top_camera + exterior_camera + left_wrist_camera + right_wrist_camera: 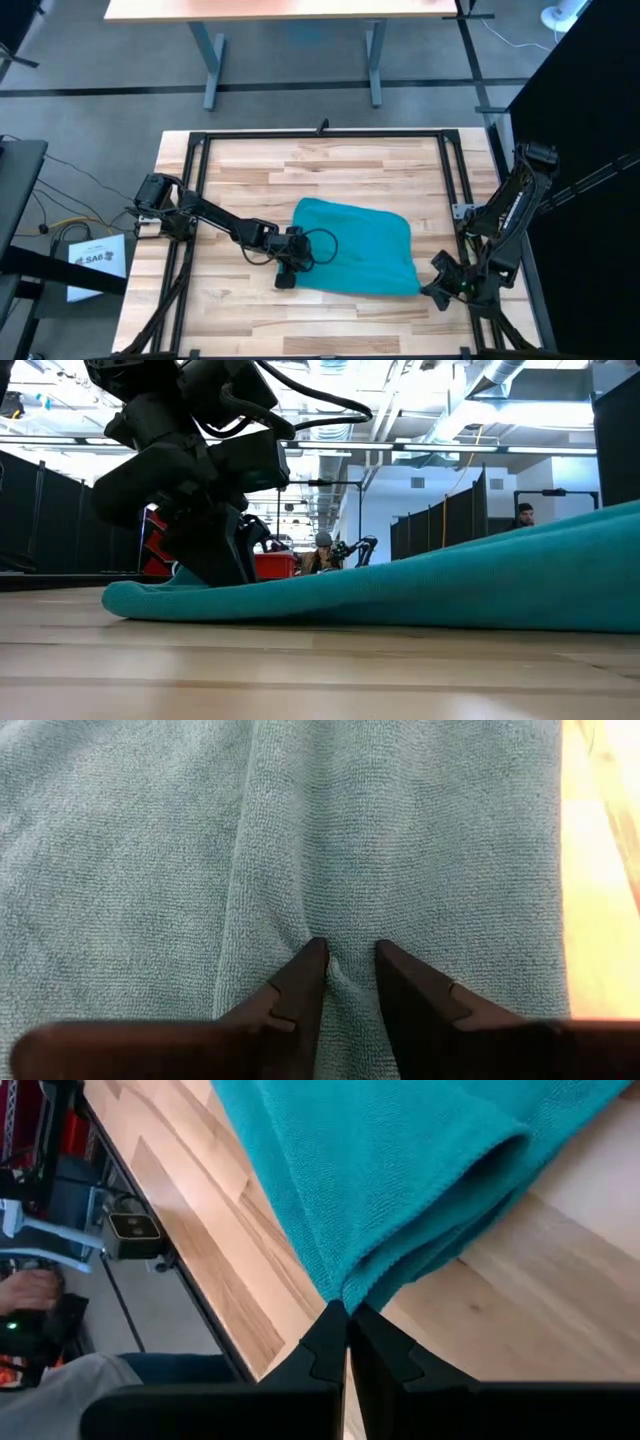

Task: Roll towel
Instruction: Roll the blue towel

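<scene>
Pinching the towel (360, 250) with left gripper (350, 960) and right gripper (348, 1312), both nearly closed; we judge rolling unstarted.

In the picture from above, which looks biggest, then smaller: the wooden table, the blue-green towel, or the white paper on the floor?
1. Table
2. Towel
3. White paper, though it lies lower, farther from the camera

Grey floor (300, 85), wooden desk (280, 8), ceiling lights (330, 368).
</scene>
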Motion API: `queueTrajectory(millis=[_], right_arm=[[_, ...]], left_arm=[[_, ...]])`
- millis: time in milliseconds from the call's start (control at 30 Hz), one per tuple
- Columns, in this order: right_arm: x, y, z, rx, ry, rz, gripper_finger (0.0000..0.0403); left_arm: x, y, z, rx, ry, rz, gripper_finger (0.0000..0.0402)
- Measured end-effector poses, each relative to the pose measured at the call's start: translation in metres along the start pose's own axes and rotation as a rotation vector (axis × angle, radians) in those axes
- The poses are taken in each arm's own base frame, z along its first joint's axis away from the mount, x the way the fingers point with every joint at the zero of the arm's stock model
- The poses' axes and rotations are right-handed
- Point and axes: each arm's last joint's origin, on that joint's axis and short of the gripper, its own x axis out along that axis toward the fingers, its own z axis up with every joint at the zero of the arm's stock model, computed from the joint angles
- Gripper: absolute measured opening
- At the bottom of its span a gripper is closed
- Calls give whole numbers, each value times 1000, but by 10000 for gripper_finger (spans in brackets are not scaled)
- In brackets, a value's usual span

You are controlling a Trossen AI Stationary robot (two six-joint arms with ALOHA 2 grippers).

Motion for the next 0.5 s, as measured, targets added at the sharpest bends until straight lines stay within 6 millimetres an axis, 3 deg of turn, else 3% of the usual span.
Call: queueTrajectory(millis=[233, 500], right_arm=[[19, -1, -2, -5, -36, -57, 10], [50, 6, -15, 2, -17, -25, 81]], left_arm=[[0, 0, 0, -10, 0, 1, 81], [0, 0, 0, -33, -1, -8, 81]])
